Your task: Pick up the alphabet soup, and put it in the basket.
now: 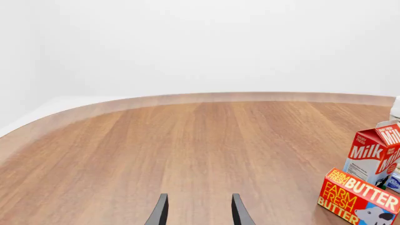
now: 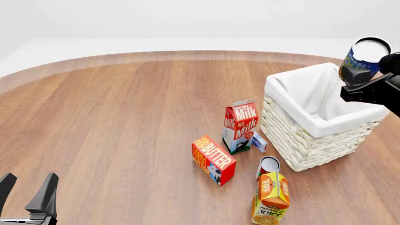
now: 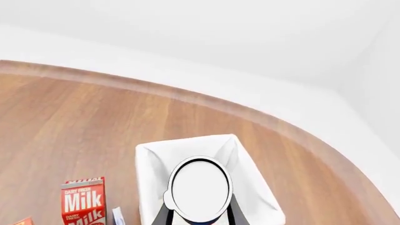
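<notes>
The alphabet soup (image 2: 366, 55), a blue and yellow can with a white flat top, hangs tilted in the air over the far right rim of the basket (image 2: 301, 136). My right gripper (image 2: 357, 74) is shut on its side. The right wrist view has the can's top (image 3: 200, 186) between two dark fingers (image 3: 164, 216), and the basket's white cloth lining (image 3: 150, 173) lies right below it. Low at the near left of the table, my left gripper (image 2: 28, 190) stands open and empty; its fingertips (image 1: 161, 211) are spread above bare wood.
Left of the basket stand a milk carton (image 2: 240, 125) and a small box (image 2: 259, 141). A butter box (image 2: 214, 159), a red-and-white can (image 2: 268, 166) and an orange juice carton (image 2: 270, 199) sit nearer. The left wrist view catches the milk carton (image 1: 374, 154) and butter box (image 1: 357, 197).
</notes>
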Tool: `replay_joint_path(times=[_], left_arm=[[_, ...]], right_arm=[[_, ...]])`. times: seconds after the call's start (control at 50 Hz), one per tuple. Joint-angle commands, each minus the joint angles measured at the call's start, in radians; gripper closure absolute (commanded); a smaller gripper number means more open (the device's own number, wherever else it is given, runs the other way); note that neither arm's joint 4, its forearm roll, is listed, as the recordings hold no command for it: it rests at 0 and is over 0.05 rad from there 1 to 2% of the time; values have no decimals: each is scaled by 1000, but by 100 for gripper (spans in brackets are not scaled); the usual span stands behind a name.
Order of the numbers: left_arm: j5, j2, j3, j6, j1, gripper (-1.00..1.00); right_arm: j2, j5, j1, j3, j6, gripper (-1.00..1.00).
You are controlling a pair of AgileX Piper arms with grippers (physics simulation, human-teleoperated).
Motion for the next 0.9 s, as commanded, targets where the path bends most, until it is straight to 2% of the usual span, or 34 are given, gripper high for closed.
replay_joint_path(times=[0.02,0.52,0.9], left_arm=[[0,0,0,0,0,-100],[0,0,0,0,0,-100],[0,0,0,0,0,-100]], right_arm=[[63,-15,-4,-36,23,100],[197,-9,-23,-110,27,100],[257,52,-12,-174,12,100]])
